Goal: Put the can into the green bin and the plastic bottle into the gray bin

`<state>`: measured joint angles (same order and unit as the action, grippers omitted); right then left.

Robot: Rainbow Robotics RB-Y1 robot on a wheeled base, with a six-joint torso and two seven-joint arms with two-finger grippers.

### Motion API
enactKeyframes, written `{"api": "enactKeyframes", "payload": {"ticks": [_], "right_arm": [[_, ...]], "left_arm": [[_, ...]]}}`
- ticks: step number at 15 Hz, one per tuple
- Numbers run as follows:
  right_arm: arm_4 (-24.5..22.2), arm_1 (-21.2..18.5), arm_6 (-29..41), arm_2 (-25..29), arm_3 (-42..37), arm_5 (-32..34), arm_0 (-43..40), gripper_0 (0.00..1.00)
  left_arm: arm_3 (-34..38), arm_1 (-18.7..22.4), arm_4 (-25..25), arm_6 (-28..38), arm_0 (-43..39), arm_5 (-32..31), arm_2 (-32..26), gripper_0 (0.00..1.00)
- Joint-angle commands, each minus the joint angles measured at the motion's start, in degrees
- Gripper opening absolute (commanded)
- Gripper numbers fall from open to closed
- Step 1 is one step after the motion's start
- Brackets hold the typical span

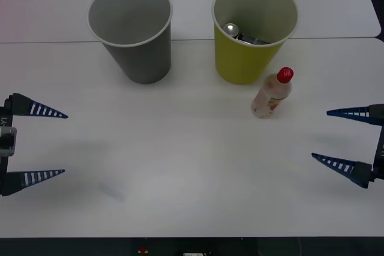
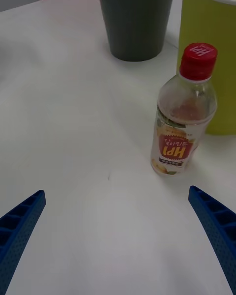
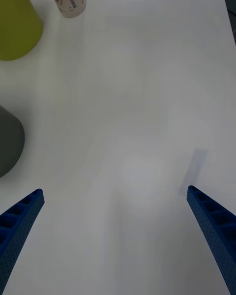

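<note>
Clear plastic bottle stands upright just beside the green bin, which already holds the can. Likely light and slippery; grip mid-label. Right gripper and left gripper wait wide open at opposite worktop edges.

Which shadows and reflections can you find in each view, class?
Front view: the can's silver end glints inside the green bin, and faint soft shadows lie on the table. Right wrist view: the plastic bottle stands upright with almost no shadow. Left wrist view: a pale grey patch of shadow lies on the table between the left gripper's open fingers.
</note>
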<state>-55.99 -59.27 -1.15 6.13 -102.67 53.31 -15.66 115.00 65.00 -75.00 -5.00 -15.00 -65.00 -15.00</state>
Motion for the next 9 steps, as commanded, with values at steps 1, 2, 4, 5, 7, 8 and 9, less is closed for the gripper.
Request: {"api": "enactKeyframes", "payload": {"ticks": [1, 2, 4, 5, 7, 8, 9], "right_arm": [[0.0, 3.7, -0.3, -0.5, 1.5, -1.1, 0.3, 1.00], [0.3, 5.0, -0.6, -1.0, 2.7, -1.4, 0.6, 1.00], [3.3, 6.1, -1.7, -3.8, 5.2, -2.4, 1.9, 1.00], [5.7, 6.6, -4.2, -5.5, 6.6, -3.2, 2.5, 1.00], [11.3, 7.7, -9.1, -8.9, 10.6, -3.7, 4.4, 1.00], [13.8, 8.5, -11.7, -10.8, 12.9, -3.7, 5.6, 1.00], [15.6, 9.2, -14.0, -12.0, 14.9, -3.7, 6.8, 1.00]], "left_arm": [[0.0, 0.0, 0.0, 0.0, 0.0, 0.0, 0.0, 1.00], [0.0, 0.0, 0.0, 0.0, 0.0, 0.0, 0.0, 1.00], [0.0, 0.0, 0.0, 0.0, 0.0, 0.0, 0.0, 1.00], [0.0, 0.0, 0.0, 0.0, 0.0, 0.0, 0.0, 1.00], [0.0, 0.0, 0.0, 0.0, 0.0, 0.0, 0.0, 1.00], [0.0, 0.0, 0.0, 0.0, 0.0, 0.0, 0.0, 1.00], [0.0, 0.0, 0.0, 0.0, 0.0, 0.0, 0.0, 1.00]]}}
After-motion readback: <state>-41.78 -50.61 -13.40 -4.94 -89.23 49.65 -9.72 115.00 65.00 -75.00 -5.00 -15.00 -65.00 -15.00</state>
